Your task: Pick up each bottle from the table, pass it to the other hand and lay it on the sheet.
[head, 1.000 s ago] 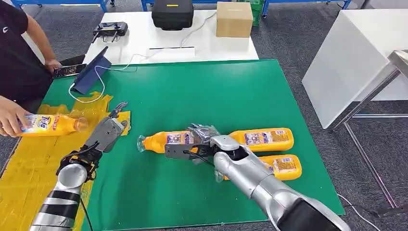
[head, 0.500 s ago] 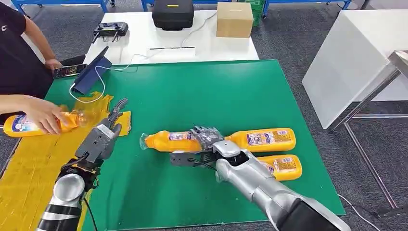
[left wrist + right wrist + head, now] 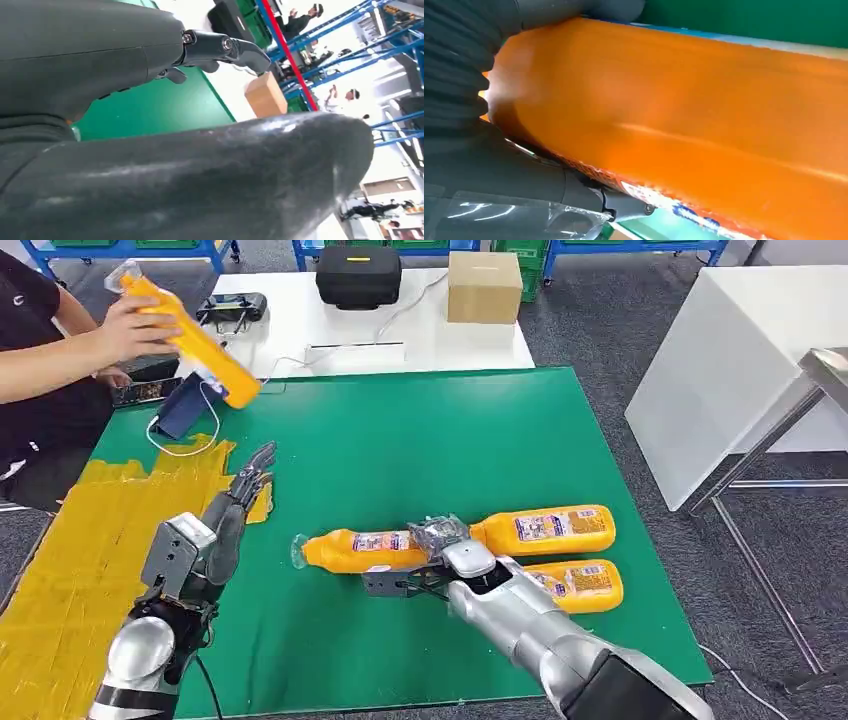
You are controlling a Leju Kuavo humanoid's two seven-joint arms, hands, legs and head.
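Observation:
An orange bottle (image 3: 362, 547) lies lengthwise over the green table (image 3: 420, 430), its cap end toward the left. My right hand (image 3: 437, 538) grips its rear end, and the right wrist view has the orange bottle (image 3: 704, 145) pressed close against the hand. Two more orange bottles lie to the right: one (image 3: 547, 529) in line behind the hand, another (image 3: 575, 584) nearer me. My left hand (image 3: 240, 502) hovers empty with fingers spread, at the edge of the yellow sheet (image 3: 90, 550). A person at the left holds a fourth orange bottle (image 3: 185, 335) raised high.
A blue tablet (image 3: 185, 405) with a white cable stands at the table's far left corner. Behind it a white table (image 3: 420, 325) carries a black case (image 3: 358, 275), a cardboard box (image 3: 484, 285) and a controller (image 3: 232, 307). A white cabinet (image 3: 740, 360) stands to the right.
The person lifted a bottle off the yellow sheet and raised it high. My left hand drew back toward me and rose. My right hand came down and closed on the bottle.

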